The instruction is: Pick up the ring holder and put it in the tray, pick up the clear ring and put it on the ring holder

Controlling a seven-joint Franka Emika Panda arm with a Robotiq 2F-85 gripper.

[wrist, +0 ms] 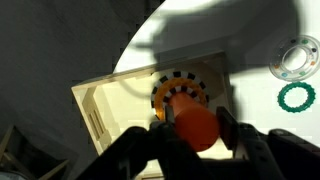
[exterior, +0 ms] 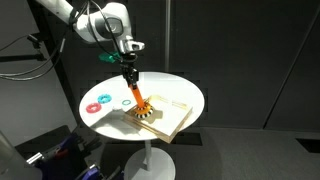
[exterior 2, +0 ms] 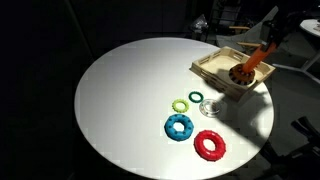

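Note:
The ring holder (wrist: 190, 118), an orange peg on a round tan base with a dark toothed edge, sits tilted in the light wood tray (wrist: 105, 105). It also shows in both exterior views (exterior: 145, 108) (exterior 2: 248, 68), inside the tray (exterior: 172, 122) (exterior 2: 213, 66). My gripper (wrist: 192, 128) (exterior: 132, 82) is shut on the orange peg, with a finger on each side of it. The clear ring (exterior 2: 210, 108) (wrist: 297, 57) lies on the white table beside the tray.
A green ring (exterior 2: 181, 104) (wrist: 296, 97), a blue ring (exterior 2: 179, 127) (exterior: 128, 101) and a red ring (exterior 2: 210, 146) (exterior: 102, 98) lie on the round white table (exterior 2: 120, 100). The surroundings are dark. The arm's shadow falls across the tray.

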